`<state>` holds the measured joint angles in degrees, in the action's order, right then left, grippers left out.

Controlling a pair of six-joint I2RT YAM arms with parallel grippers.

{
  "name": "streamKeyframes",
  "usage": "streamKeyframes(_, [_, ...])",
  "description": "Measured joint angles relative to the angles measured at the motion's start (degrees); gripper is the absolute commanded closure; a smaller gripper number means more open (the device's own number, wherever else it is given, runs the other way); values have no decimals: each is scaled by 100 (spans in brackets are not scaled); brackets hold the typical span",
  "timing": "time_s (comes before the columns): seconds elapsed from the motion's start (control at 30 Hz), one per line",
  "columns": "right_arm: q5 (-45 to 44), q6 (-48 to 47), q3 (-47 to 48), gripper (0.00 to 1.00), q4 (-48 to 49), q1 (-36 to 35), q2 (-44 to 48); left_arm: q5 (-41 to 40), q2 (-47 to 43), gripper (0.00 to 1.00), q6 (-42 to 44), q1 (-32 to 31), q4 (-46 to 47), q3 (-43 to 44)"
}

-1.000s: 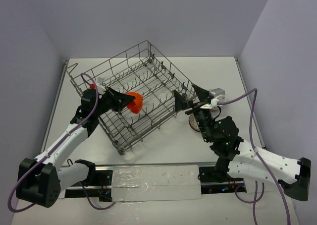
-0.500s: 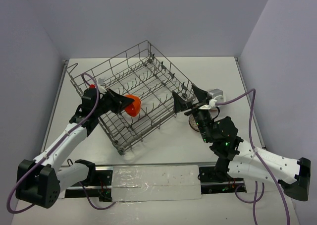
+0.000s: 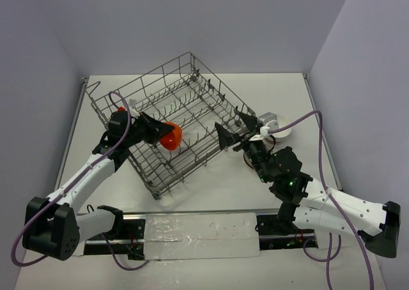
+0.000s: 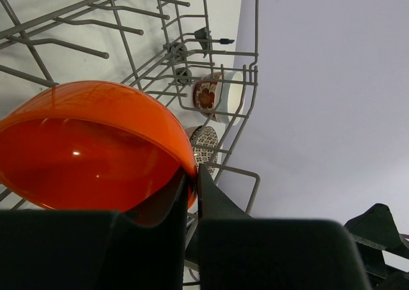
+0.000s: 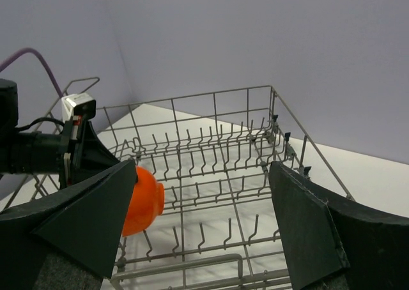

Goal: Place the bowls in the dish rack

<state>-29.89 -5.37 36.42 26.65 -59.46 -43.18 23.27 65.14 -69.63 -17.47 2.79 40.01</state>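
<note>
The dish rack [image 3: 198,108] sits turned at an angle on the white table. My left gripper [image 3: 156,131] is shut on the rim of the orange-red bowl [image 3: 170,135], holding it tilted among the tines at the rack's left side; the left wrist view shows the rim pinched between the fingers [image 4: 192,175]. My right gripper [image 3: 235,130] hangs open and empty over the rack's right edge, facing the rack [image 5: 217,146] and the orange bowl [image 5: 144,200]. Outside the rack's right wall are the red-patterned bowl [image 4: 214,97] and the fine-patterned bowl [image 4: 204,146].
The white-inside bowl [image 3: 283,130] lies on the table just right of the rack, behind my right wrist. Purple cables loop from both arms. Grey walls close in the table on three sides.
My right gripper has shifted slightly left, still at the rack's right edge. The left gripper and orange bowl have barely shifted.
</note>
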Motion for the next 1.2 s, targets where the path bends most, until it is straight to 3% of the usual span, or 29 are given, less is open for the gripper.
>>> streamKeyframes(1.2, [195, 22, 4, 9, -203, 63, 269, 70, -162, 98, 142, -24, 260, -170])
